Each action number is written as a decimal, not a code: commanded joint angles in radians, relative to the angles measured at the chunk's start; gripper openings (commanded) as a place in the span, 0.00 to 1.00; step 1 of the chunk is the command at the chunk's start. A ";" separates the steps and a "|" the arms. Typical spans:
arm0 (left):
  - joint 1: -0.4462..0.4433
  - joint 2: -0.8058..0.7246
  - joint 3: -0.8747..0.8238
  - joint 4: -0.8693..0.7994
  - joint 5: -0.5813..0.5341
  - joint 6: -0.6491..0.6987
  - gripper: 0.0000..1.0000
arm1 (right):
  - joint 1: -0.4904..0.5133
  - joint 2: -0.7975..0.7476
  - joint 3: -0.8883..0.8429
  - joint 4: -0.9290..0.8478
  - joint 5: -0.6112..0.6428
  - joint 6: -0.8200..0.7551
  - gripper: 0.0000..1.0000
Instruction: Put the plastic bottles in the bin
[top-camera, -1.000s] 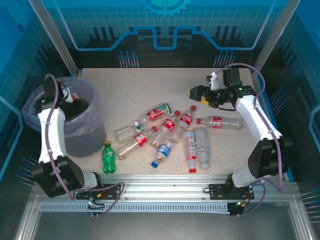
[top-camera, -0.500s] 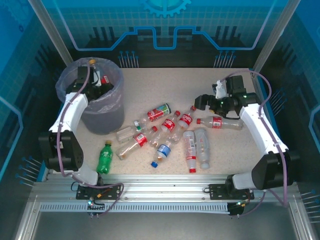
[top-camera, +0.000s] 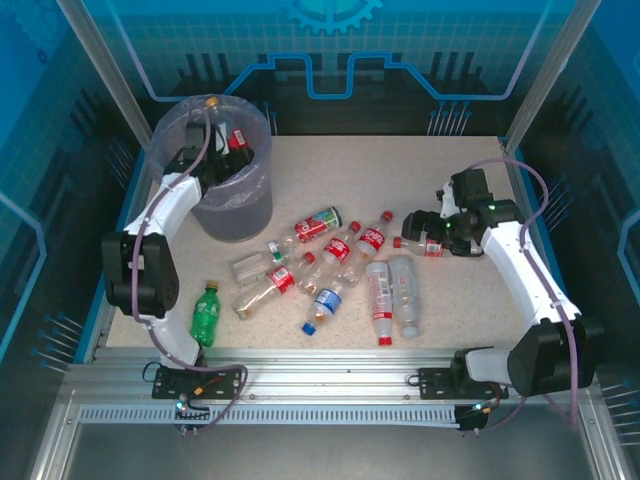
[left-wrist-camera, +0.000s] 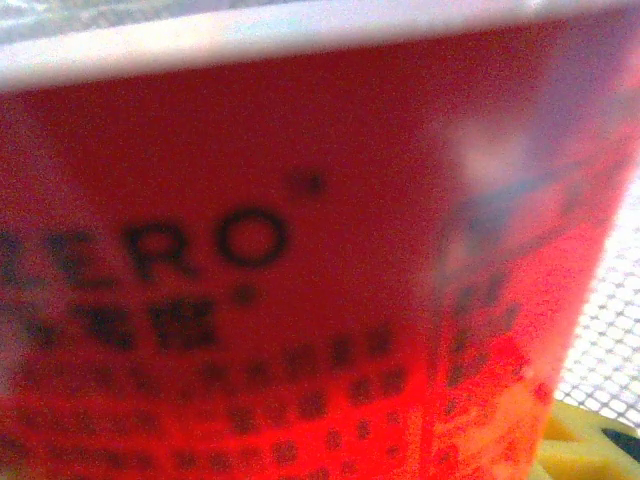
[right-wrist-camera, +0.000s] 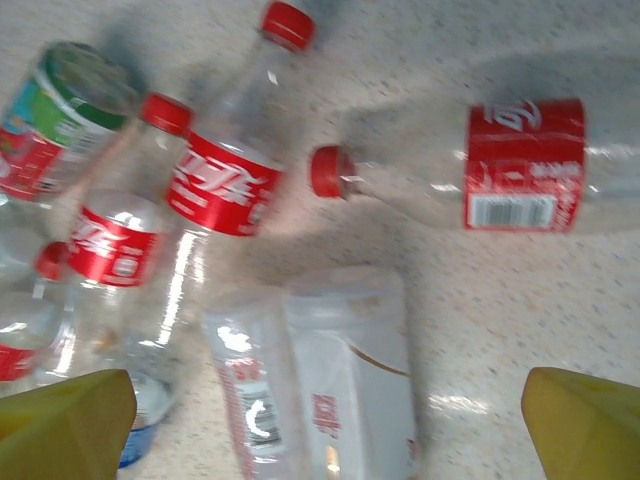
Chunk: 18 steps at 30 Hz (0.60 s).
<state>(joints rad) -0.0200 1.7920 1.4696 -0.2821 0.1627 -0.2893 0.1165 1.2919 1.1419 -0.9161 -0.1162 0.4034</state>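
**Right gripper** (right-wrist-camera: 325, 432)
- Yellow fingers (right-wrist-camera: 62, 418) are spread wide. Nothing sits between them and they touch nothing.
- It hangs above the 3 o'clock end of the bottle scatter.
- Under it in the wrist view lie two clear bottles with white labels (right-wrist-camera: 330, 385), flat and touching side by side.
- At its 1 o'clock lies a clear bottle with a red barcode label (right-wrist-camera: 524, 165), flat, with its red cap toward 9 o'clock.

**Left gripper** (top-camera: 205, 158)
- It is at the mouth of the round grey bin lined with a lilac plastic bag (top-camera: 245, 205). The bin stands at 11 o'clock on the speckled beige table (top-camera: 340, 170).
- I cannot tell how far the fingers are apart.
- In the wrist view a red label with black "ZERO" lettering (left-wrist-camera: 300, 250) sits hard against the lens.
- One yellow fingertip (left-wrist-camera: 585, 452) shows at the lower right corner.
- From above, a red-labelled bottle in the bin (top-camera: 236, 140) lies just beside the gripper.

**Other bottles**
- The loose bottles lie flat at table centre, several touching.
- Three red-labelled bottles (top-camera: 341, 247) fan toward 1 o'clock.
- Near the 6 o'clock edge of the pile is a blue-labelled bottle (top-camera: 325, 302).
- A green bottle (top-camera: 205, 314) lies apart at 8 o'clock, beside the left arm (top-camera: 165, 215).
- All of these are well apart from the bin, with open table between them and it.

**Arms**
- The left arm rises from its near-left base and bends at the elbow. Its white forearm reaches toward 12 o'clock to the bin.
- The right arm (top-camera: 520, 265) runs up the right edge and folds at the top. Its wrist turns toward 9 o'clock over the bottles.
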 joint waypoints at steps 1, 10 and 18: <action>-0.025 0.069 -0.013 -0.062 0.025 0.028 0.24 | 0.056 -0.036 -0.067 -0.085 0.079 0.023 0.99; -0.024 0.035 0.017 -0.189 0.024 0.123 0.70 | 0.094 -0.075 -0.240 -0.010 0.036 0.099 0.92; -0.024 -0.029 0.103 -0.295 0.015 0.158 0.99 | 0.121 -0.051 -0.330 0.041 0.009 0.111 0.88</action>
<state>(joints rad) -0.0330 1.8072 1.5242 -0.4873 0.1627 -0.1562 0.2230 1.2366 0.8345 -0.8951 -0.0910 0.4946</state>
